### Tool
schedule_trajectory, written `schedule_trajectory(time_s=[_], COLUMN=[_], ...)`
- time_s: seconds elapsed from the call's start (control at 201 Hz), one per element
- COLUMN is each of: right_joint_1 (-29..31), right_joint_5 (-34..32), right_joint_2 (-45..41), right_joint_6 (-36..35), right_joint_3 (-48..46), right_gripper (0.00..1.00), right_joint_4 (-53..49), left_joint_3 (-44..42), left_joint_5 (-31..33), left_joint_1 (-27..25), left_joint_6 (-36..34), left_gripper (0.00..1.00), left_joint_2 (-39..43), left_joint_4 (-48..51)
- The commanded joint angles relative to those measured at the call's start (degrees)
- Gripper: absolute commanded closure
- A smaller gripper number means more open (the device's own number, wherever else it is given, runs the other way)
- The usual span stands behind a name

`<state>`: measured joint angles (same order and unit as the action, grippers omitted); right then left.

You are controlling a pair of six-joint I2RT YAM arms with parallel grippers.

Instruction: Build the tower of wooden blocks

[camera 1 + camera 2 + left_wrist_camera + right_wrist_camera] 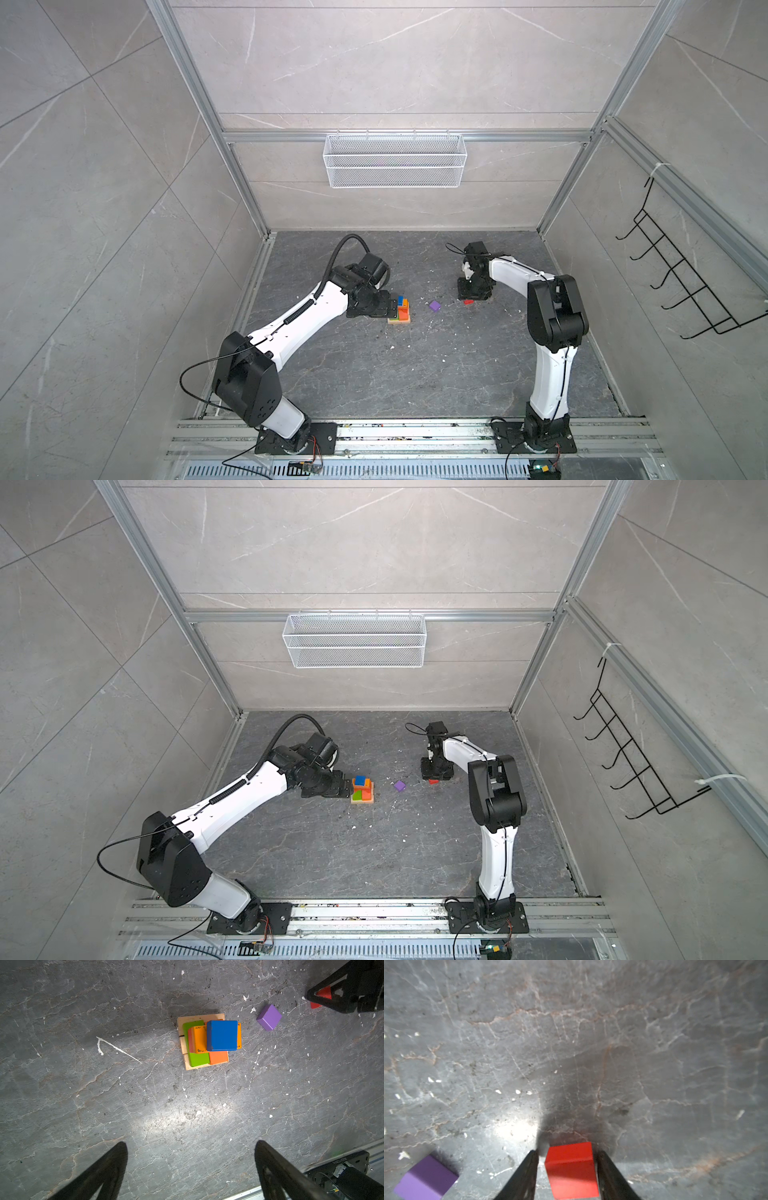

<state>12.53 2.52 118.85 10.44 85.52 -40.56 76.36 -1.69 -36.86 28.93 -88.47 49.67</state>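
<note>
The right tool (pixel 568 1152) flanks a red block (pixel 571 1169); whether it grips is unclear. The left tool (pixel 191 1142) stands wide open just beside the wood block tower (pixel 207 1041) on the desk (pixel 145 1105). A purple block (pixel 269 1017) lies between tower and red block.

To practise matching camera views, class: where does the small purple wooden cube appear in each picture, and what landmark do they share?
In both top views: small purple wooden cube between the multicoloured wooden block tower and the red wooden block.
Left wrist: cube between the same two.
Right wrist: cube beside the red block; tower absent.
Shared landmark: the red block.
</note>
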Motion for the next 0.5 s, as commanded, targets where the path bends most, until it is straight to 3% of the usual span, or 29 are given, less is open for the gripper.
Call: schedule_trajectory(time_s=[0.0,0.493], right_joint_1=[0.38,2.48], right_joint_5=[-0.35,-0.6], right_joint_2=[1.39,-3.45], right_joint_6=[-0.18,6.59], right_joint_3=[0.2,-3.25], right_gripper=[0.76,0.92], right_joint_4=[-0.58,0.06], left_joint_3=[1.34,-0.85], left_joint_5=[-0.64,-0.64], left_joint_1=[0.39,1.05], left_joint_6=[-0.73,0.47], left_gripper=[0.03,0.03], left_joint_2=[0.98,1.54], left_joint_4=[0.23,-1.13])
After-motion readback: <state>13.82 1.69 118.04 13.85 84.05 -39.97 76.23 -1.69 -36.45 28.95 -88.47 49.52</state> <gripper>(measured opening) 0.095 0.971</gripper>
